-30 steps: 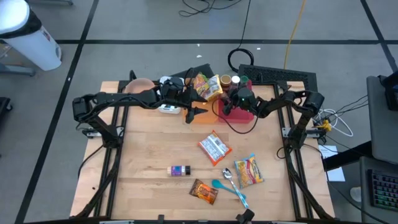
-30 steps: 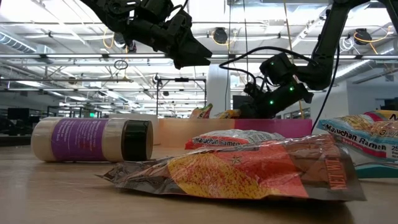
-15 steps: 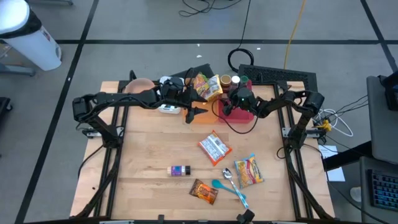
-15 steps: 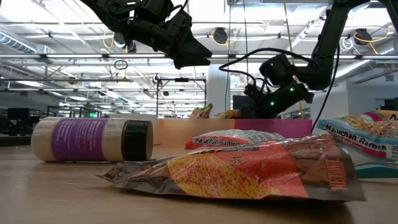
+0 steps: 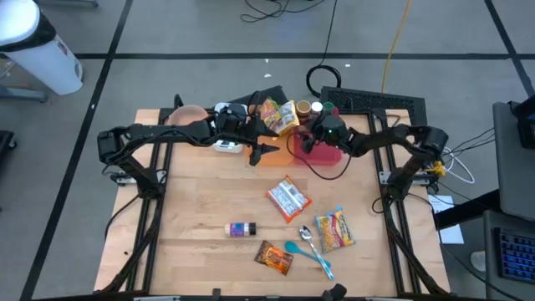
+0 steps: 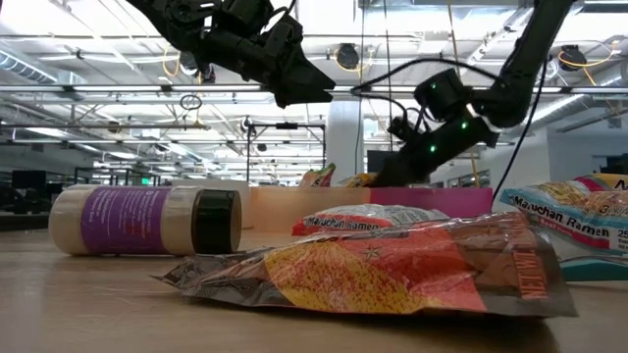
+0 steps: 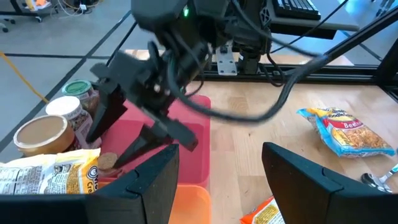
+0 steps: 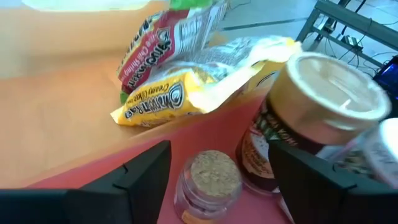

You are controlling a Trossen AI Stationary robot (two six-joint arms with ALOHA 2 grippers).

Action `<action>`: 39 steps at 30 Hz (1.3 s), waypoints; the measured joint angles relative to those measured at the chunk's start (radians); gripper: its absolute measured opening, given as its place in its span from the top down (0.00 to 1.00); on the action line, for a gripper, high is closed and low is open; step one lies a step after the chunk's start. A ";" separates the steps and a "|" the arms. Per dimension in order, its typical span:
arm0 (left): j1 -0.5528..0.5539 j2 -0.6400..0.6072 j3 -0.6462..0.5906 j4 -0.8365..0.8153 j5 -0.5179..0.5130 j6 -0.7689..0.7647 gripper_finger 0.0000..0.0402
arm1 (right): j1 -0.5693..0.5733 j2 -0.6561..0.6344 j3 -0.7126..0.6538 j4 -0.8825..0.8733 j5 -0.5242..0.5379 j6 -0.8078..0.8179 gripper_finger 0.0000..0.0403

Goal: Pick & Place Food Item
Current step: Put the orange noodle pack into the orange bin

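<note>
Lifted clear, right gripper (image 5: 306, 144) hangs released above cork-topped jar (image 8: 208, 177) in red bin (image 5: 328, 155)

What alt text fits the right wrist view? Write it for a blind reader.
The right tool, fingers apart and empty, hangs over a red plastic bin holding a small cork-stoppered glass jar and a brown tan-lidded jar. Yellow and red snack packets lie in the neighbouring orange bin.

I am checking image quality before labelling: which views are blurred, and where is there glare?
Right wrist view: soft throughout, the brown jar and cork-topped jar smeared. Low view: bright ceiling lights glare behind the arms, the near orange packet slightly out of focus. High view: evenly lit, sharp. Left wrist view: mostly sharp, the red bin clear.
</note>
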 joint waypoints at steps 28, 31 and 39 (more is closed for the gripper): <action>-0.147 -0.407 -0.326 0.051 0.000 -0.195 0.40 | 0.477 -0.566 -0.366 0.247 -0.148 0.299 0.37; -0.209 -0.409 -0.429 0.234 -0.045 -0.254 0.40 | 0.536 -0.564 -0.394 0.315 -0.097 0.295 0.37; -0.401 -0.408 -0.562 0.418 -0.279 -0.283 0.40 | 0.626 -0.532 -0.399 0.318 -0.067 0.315 0.37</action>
